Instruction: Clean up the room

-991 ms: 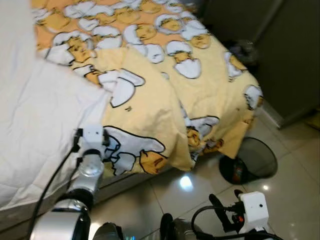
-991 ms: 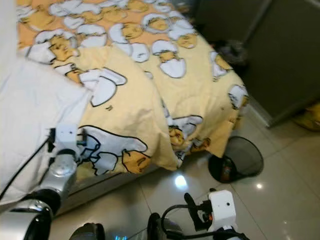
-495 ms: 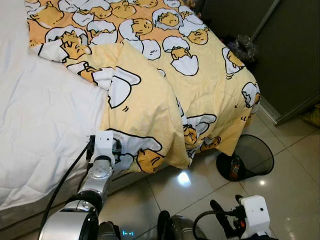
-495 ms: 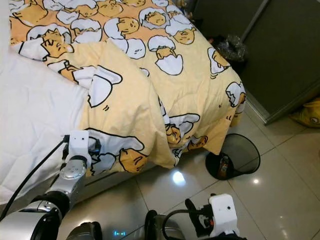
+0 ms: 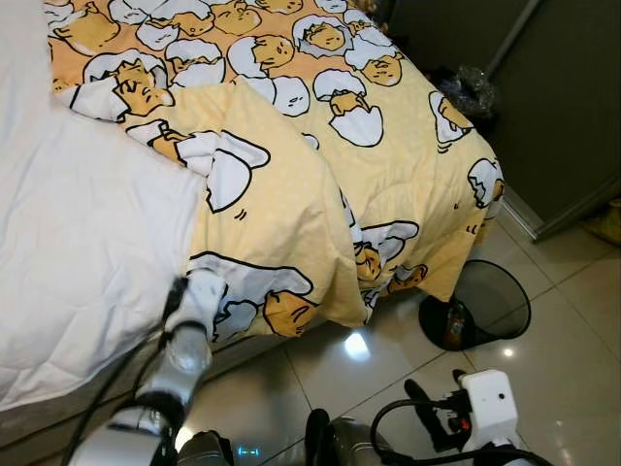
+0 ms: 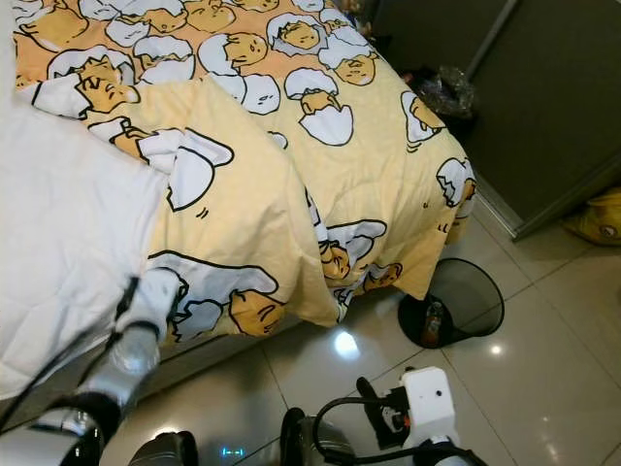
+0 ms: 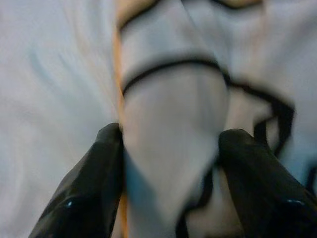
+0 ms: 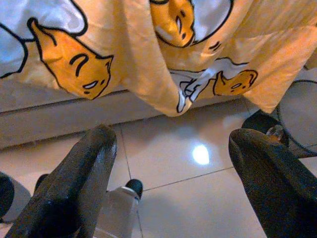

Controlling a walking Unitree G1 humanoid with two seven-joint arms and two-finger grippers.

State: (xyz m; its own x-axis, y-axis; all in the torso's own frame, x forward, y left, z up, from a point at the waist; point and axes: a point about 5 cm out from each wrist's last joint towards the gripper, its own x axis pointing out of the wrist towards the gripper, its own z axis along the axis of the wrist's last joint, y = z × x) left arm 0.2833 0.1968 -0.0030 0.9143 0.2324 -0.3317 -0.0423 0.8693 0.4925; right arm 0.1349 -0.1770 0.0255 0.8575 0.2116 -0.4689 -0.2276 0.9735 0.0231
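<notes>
Yellow quilt (image 5: 320, 165), printed with cartoon eggs, lies spread over the bed (image 5: 87, 243) directly ahead of the left gripper (image 7: 171, 163), its edge hanging down the bed's side to just above the tiled floor (image 5: 572, 340). The left gripper is lowered to that hanging edge, where the quilt meets the white sheet (image 5: 78, 223). In the left wrist view its two black fingers (image 7: 94, 183) stand apart with a fold of the quilt bulging between them; the picture is blurred, and I cannot tell if they press the cloth. The right gripper (image 8: 168, 168) hangs low over the floor, well short of the bed, fingers spread wide with nothing between them. Beyond it the quilt's corner droops, and off to its far side a black mesh wastebasket (image 5: 485, 306) stands upright on the floor, a bottle (image 5: 454, 325) in its bottom. A dark wardrobe (image 5: 563, 107) stands past the bed's foot.
</notes>
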